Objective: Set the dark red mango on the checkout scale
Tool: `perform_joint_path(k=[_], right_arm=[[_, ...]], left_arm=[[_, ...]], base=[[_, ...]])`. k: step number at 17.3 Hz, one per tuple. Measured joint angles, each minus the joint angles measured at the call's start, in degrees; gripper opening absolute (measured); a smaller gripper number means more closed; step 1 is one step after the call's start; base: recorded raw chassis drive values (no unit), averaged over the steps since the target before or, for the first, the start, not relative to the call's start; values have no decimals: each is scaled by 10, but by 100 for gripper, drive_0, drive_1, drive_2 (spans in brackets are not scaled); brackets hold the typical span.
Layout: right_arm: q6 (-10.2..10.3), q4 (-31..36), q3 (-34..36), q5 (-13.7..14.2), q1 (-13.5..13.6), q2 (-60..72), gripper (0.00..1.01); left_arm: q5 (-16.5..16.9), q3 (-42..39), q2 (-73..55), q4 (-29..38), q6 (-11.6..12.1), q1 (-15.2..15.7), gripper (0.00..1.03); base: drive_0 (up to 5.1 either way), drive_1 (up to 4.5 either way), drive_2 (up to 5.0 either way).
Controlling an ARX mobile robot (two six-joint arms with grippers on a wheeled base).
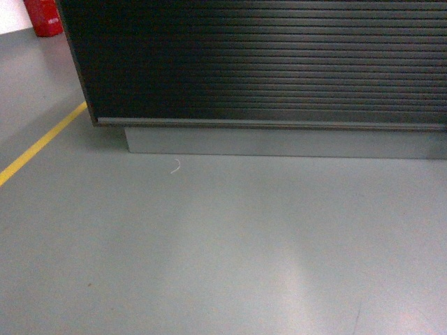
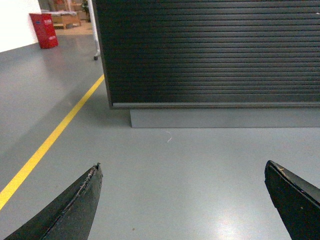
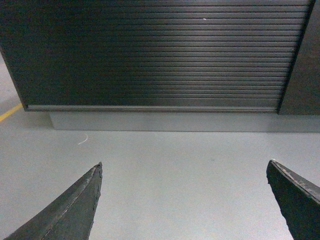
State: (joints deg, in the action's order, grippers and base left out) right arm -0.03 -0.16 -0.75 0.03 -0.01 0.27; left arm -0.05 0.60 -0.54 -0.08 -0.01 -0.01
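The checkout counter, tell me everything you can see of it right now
Only the front of the checkout shows; its top is out of frame in every view. The face is a dark, almost black panel of fine horizontal ribs with a dull sheen, edged by a thin frame with a pale strip along the bottom. Beneath it sits a recessed grey plinth standing on the grey floor. Nothing else touches it. Its left corner stands near a yellow floor line.

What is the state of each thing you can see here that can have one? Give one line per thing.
Left gripper: open, fingers spread wide, holding nothing.
Right gripper: open, fingers spread wide, holding nothing.
Checkout: upright on a grey plinth, only its ribbed front panel in view; top not visible.
Red object: standing on the floor by the wall.
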Motion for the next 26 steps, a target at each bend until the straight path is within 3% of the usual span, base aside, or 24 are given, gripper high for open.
perform_joint_path(k=[26], right_arm=[[0, 1, 0, 0, 0, 0, 98]], left_arm=[[0, 0, 0, -1, 0, 0, 98]], base=[[-6, 427, -440]])
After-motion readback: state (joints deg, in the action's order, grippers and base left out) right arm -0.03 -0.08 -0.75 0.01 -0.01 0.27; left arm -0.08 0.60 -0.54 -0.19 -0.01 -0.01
